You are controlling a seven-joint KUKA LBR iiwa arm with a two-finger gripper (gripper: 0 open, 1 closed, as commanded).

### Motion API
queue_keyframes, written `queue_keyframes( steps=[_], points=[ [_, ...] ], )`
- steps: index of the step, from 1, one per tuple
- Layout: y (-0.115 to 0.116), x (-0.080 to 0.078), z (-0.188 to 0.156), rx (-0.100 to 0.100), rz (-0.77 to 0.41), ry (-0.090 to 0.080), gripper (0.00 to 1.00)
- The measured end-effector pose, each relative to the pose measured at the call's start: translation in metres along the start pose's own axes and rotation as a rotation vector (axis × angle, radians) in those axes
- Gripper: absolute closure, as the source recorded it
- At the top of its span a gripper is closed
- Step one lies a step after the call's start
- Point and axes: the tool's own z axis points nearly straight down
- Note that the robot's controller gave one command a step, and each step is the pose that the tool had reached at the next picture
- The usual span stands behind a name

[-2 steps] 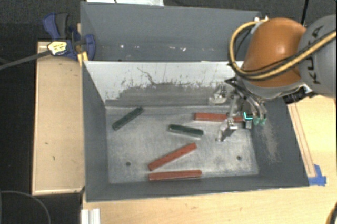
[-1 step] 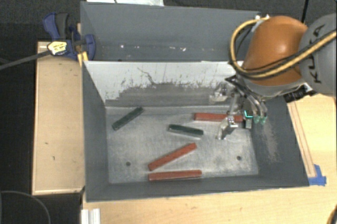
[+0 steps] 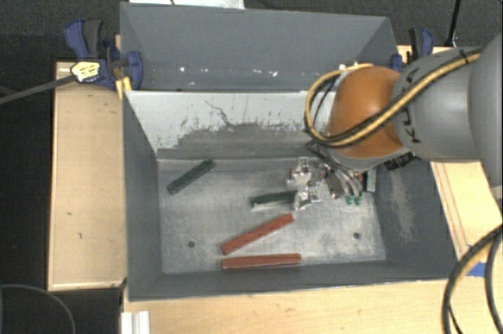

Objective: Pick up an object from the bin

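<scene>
**Item 1, middle green bar**: a dark green, slim, straight bar. It lies flat near the centre of the bin floor, with its right end at the gripper. We cannot tell whether the gripper is open or closed, or whether it has hold of anything.

**Handling:** we judge the bar light, stiff and smooth-sided, and unlikely to break. It is best pinched across its narrow width near mid-length, since an end grip may let it swing.

**Item 2, slanted red-brown bar**: its upper end lies just beside item 1, toward the front wall. We rate it the likeliest thing to be caught along with item 1.

**Item 3, front red-brown bar**: it lies along the front wall, apart from item 1.

**Item 4, left green bar**: it lies toward the left wall, well apart.
</scene>
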Motion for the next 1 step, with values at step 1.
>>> queue_keyframes(
  steps=[1],
  points=[
    [0.0000,0.0000,0.0000,0.000,0.000,0.000,1.00]
  ],
)
